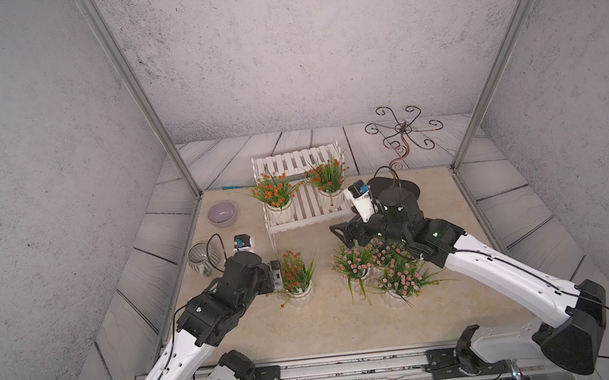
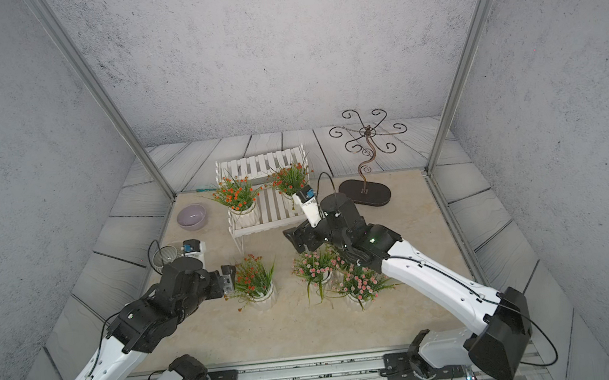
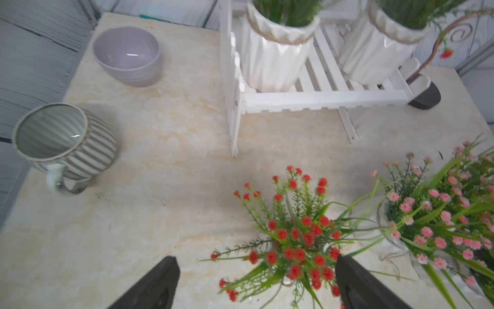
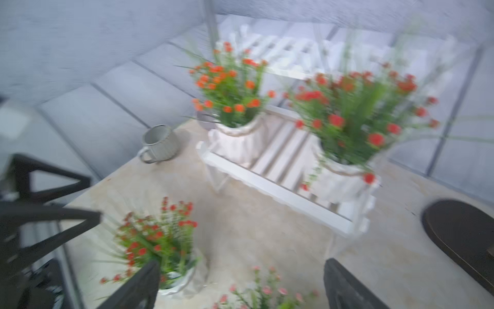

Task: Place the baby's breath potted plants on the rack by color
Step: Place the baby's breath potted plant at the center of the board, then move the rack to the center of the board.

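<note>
Orange-red baby's breath plant (image 3: 296,240) is framed, ungrasped, between the parted fingers of the left gripper (image 3: 256,259). Ahead, two matching pots (image 1: 276,201) are set at the ends of the rack (image 1: 306,202), its middle gap presumably reserved. The right gripper (image 1: 337,231) is held apart, empty, near the pink plants (image 1: 399,280).

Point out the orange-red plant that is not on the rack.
The orange-red plant on the table beside the left claw; the other two orange-red plants stand on the rack's lower tier.

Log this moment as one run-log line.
rack: two orange-red plants on lower tier | left hand: open, at third orange-red plant on table | right hand: open, empty | pink plants: on table
</note>
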